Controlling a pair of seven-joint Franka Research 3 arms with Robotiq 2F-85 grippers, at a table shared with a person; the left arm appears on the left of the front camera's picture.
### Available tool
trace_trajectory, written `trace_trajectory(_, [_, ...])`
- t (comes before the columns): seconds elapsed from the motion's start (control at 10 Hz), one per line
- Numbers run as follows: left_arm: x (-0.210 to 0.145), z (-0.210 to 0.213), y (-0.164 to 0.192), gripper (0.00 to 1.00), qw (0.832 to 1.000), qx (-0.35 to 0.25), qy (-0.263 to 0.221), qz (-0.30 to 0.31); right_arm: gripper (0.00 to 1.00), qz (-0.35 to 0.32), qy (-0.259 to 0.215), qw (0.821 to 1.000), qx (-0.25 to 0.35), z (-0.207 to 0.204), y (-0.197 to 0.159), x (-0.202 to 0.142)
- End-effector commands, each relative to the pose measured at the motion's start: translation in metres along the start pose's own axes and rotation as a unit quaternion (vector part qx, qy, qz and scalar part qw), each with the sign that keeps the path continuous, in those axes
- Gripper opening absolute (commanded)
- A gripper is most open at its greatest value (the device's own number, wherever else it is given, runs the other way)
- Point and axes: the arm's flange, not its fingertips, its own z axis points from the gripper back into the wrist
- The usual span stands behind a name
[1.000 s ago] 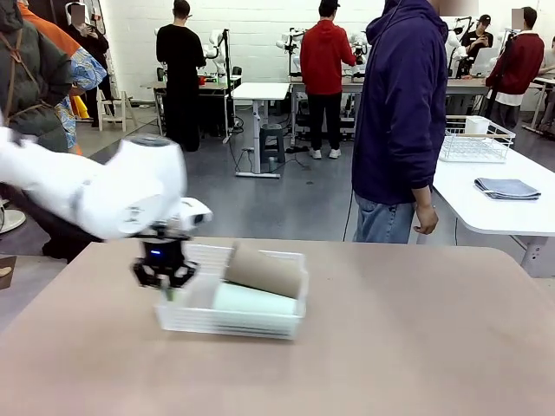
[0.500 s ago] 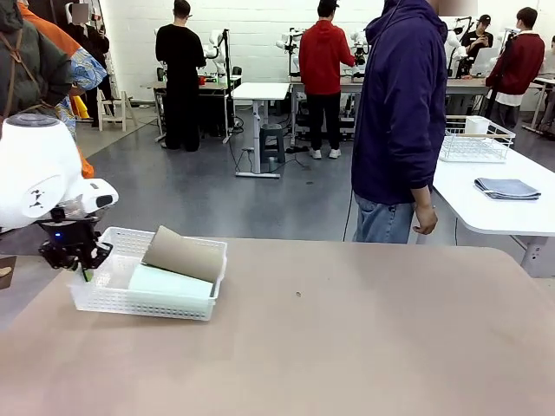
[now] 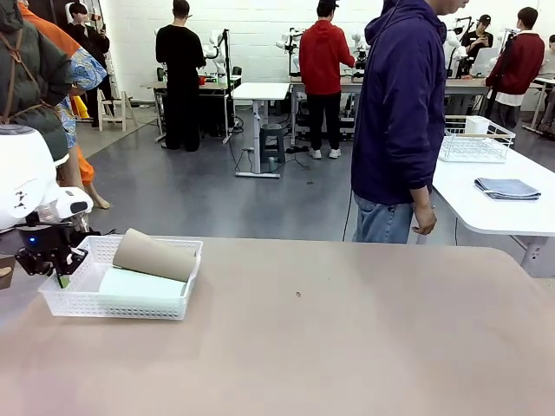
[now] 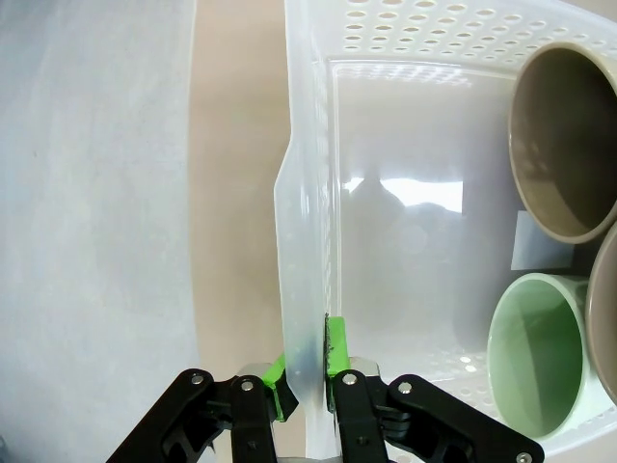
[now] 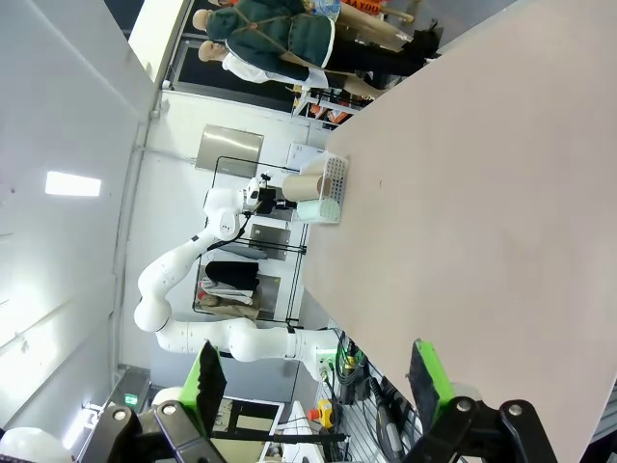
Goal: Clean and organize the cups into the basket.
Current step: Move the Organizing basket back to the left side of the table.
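The white mesh basket (image 3: pixel 113 312) sits at the far left of the table, near its left edge. Inside it, a tan cup (image 3: pixel 154 254) lies on its side, tilted over a mint green cup (image 3: pixel 143 283). My left gripper (image 3: pixel 59 276) is shut on the basket's left end wall. In the left wrist view the green pads pinch that wall (image 4: pixel 307 241) at the left gripper (image 4: pixel 307 371); the mouths of a tan cup (image 4: pixel 564 145), the mint cup (image 4: pixel 540 357) and a second tan cup (image 4: pixel 607 289) face the camera. My right gripper (image 5: pixel 318 376) hangs open over the table, holding nothing.
A person in a dark purple hoodie (image 3: pixel 403 121) stands at the table's far side, hands down. A white wire basket (image 3: pixel 474 139) and a grey cloth (image 3: pixel 507 187) lie on a separate table at the right. The brown tabletop (image 3: pixel 347 329) stretches bare rightward.
My left gripper, still shut on the basket's wall, has dragged the basket with the cups from near the table's middle to its far left. The cups stayed inside.
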Motion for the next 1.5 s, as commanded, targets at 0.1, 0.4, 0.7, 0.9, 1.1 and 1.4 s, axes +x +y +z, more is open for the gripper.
trace_trajectory(0.1, [0.0, 0.0, 0.0, 0.06, 1.0, 0.0, 0.0, 0.0, 1.0, -0.002, 0.003, 1.0, -0.003, -0.001, 0.002, -0.001])
trace_trajectory(0.4, [0.0, 0.0, 0.0, 0.06, 1.0, 0.0, 0.0, 0.0, 1.0, -0.002, 0.003, 1.0, -0.003, -0.001, 0.002, -0.001])
trace_trajectory(0.7, [0.004, -0.002, 0.001, 0.34, 1.0, -0.013, 0.004, -0.021, 1.0, -0.002, 0.003, 1.0, -0.003, -0.001, 0.002, -0.001])
trace_trajectory(0.9, [0.0, 0.0, 0.004, 0.94, 0.999, 0.007, -0.005, -0.033, 1.0, -0.002, 0.003, 1.0, -0.003, -0.001, 0.002, -0.001])
trace_trajectory(1.1, [-0.003, 0.003, 0.005, 1.0, 0.999, 0.018, -0.008, -0.039, 1.0, -0.002, 0.003, 1.0, -0.003, -0.001, 0.002, -0.001])
trace_trajectory(1.4, [-0.002, 0.003, 0.004, 1.0, 0.999, 0.03, -0.011, -0.042, 1.0, -0.002, 0.003, 1.0, -0.003, -0.001, 0.002, -0.001])
